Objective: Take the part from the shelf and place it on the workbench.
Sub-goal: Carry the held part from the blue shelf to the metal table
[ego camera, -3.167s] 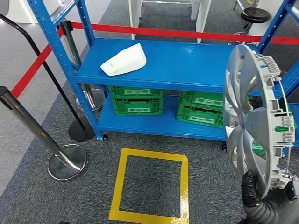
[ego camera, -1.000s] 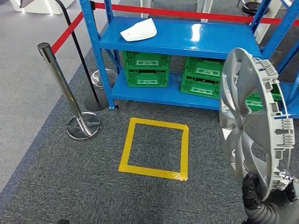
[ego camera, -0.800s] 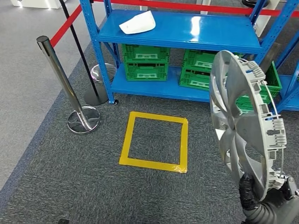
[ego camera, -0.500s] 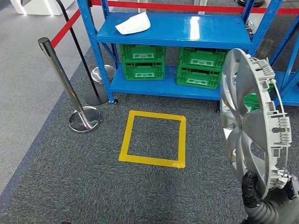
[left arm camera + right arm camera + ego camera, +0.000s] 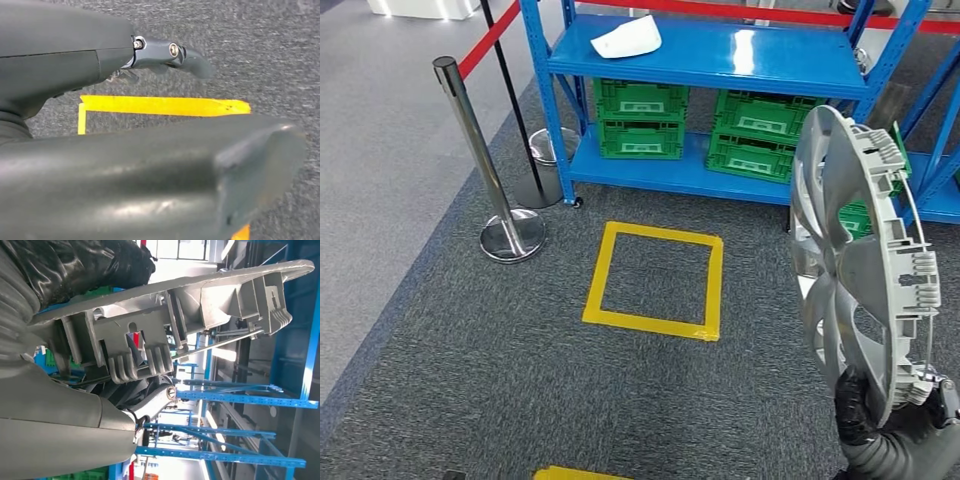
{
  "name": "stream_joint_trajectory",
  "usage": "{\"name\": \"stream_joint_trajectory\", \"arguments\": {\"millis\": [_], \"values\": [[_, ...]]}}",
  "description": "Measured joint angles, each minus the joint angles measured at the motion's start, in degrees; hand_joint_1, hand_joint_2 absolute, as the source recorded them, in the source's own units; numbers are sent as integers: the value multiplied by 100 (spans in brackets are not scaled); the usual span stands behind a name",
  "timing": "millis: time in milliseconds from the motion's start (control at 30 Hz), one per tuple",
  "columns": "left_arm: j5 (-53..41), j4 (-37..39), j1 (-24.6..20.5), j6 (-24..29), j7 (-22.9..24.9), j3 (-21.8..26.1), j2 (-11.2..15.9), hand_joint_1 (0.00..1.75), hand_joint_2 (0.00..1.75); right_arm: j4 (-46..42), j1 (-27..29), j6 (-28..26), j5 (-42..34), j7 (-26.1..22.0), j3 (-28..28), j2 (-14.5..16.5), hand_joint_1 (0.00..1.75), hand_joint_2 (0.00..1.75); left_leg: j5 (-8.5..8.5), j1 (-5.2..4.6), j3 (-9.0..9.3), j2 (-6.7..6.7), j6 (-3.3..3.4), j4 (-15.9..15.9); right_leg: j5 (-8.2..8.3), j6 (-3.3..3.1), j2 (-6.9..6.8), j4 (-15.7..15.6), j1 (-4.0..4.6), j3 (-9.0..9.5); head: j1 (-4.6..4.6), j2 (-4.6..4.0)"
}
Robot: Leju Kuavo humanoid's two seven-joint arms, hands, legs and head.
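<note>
Upright, the silver spoked wheel cover (image 5: 860, 265) shows a clip-lined rim.

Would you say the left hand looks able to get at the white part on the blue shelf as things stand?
Probably not: the white part lies on the blue shelf across the carpet, beyond the yellow tape square, while the left hand hangs over the floor.

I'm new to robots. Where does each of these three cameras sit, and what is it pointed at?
Head view: high on the body, looking down at the carpet, the yellow tape square and the blue shelf; the right hand holds the silver hubcap.
Left wrist view: behind the left hand, looking down at carpet and yellow tape.
Right wrist view: behind the right hand, along the hubcap's clipped rim toward blue racks.
Shared: the hubcap; yellow floor tape.
</note>
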Motion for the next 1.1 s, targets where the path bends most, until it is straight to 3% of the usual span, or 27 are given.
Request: {"name": "stream_joint_trajectory", "arguments": {"millis": [33,67,100,133,200,267,333,400,433,467,533,567,600,633,667,733,800,900,933,1000,1067,1100], "values": [[0,0,-2,0,0,7,2,0,0,2,-7,-1,12,0,4,-1,175,175,68,-8,-88,6,14,4,-270,19,11,374,-6,-82,8,0],[0,0,-1,0,0,13,5,0,0,3,-11,-2,30,0,7,-2,175,175,140,-16,-181,13,15,12,-421,35,14,718,-14,-124,9,0],[0,0,-1,0,1,16,8,0,0,4,-16,-5,51,0,9,-2,175,175,212,-23,-278,18,11,24,-421,46,14,933,-20,-108,9,0],[-1,0,-1,0,3,19,10,0,0,4,-21,-7,75,0,11,-2,175,175,280,-26,-375,21,2,40,-294,52,14,964,-25,-6,10,0],[-2,0,-1,0,10,22,12,0,0,1,-38,-10,124,0,12,-2,175,175,401,-26,-556,20,-32,89,4,50,16,420,-34,492,11,0],[-3,0,0,0,16,25,16,0,0,-2,-57,-9,172,0,12,-2,175,175,509,-33,-689,14,-85,145,-29,25,27,-453,-24,1107,5,0],[-4,0,2,-1,18,33,21,0,0,-1,-58,-9,205,0,12,-2,175,175,614,-25,-746,10,-143,162,-147,-25,38,-866,12,1315,0,0],[-8,0,12,-2,19,48,29,0,0,2,-57,9,213,0,9,-2,175,175,655,0,-786,-3,-206,163,-69,-118,23,-891,28,1210,7,0],[-11,0,17,-2,18,54,28,0,0,4,-61,24,209,0,6,-2,175,175,539,11,-826,-11,-240,235,-9,-175,10,-899,26,1156,0,0],[-15,0,23,-3,15,57,26,0,0,6,-65,38,202,0,3,-1,175,175,325,20,-883,-19,-270,401,58,-225,-4,-909,18,1091,-8,0],[-22,0,26,-3,8,59,13,0,0,17,-63,36,188,0,-4,-1,175,175,-281,40,-1030,-23,-310,1075,179,-278,-25,-900,23,968,-31,0],[-27,0,26,-4,5,60,10,0,0,27,-61,25,182,0,-8,-1,175,175,-491,46,-1087,-23,-320,1456,239,-284,-34,-886,30,903,-34,0],[-34,0,24,-3,3,61,11,0,0,36,-59,14,178,0,-12,-1,175,175,-567,49,-1091,-23,-324,1735,291,-285,-38,-863,37,827,-33,0],[-42,0,23,-3,1,62,13,0,0,44,-58,6,176,0,-16,-1,175,175,-509,49,-1015,-23,-322,1827,338,-280,-42,-835,41,741,-34,0],[-51,0,24,-2,1,62,14,0,0,49,-56,3,174,0,-19,-1,175,175,-356,48,-835,-22,-314,1674,376,-272,-46,-804,41,651,-35,0],[-62,0,18,4,-1,63,16,0,0,57,-48,1,178,0,-22,-1,175,175,-133,40,-273,17,-281,897,439,-239,-61,-752,46,520,-39,0],[-65,0,1,16,-3,63,17,0,0,61,-41,1,191,0,-23,-1,175,175,-179,13,139,59,-227,207,503,-181,-91,-728,52,466,-36,0],[-68,0,6,29,-7,66,17,0,0,61,-40,1,216,0,-23,-1,175,175,-178,-13,167,27,-116,-1,566,-77,-145,-714,36,430,-34,0],[-71,0,12,32,-7,67,15,0,0,62,-36,1,223,0,-23,-1,175,175,-137,-7,145,9,-69,-16,505,-46,-127,-645,31,383,-27,0],[-78,0,15,38,-6,68,8,0,0,66,-28,-2,228,0,-22,-2,175,175,-50,10,83,-26,3,-33,167,4,-47,-168,23,162,1,0],[-81,0,16,49,-5,73,8,0,0,82,-10,-7,223,0,-17,-2,175,175,19,2,-7,-74,26,-19,-250,32,4,619,17,-133,24,0],[-81,0,19,55,-1,80,8,0,0,96,11,-9,226,0,-14,-2,175,175,50,-3,-51,-107,25,-9,-352,37,12,892,15,-215,26,0]]}}
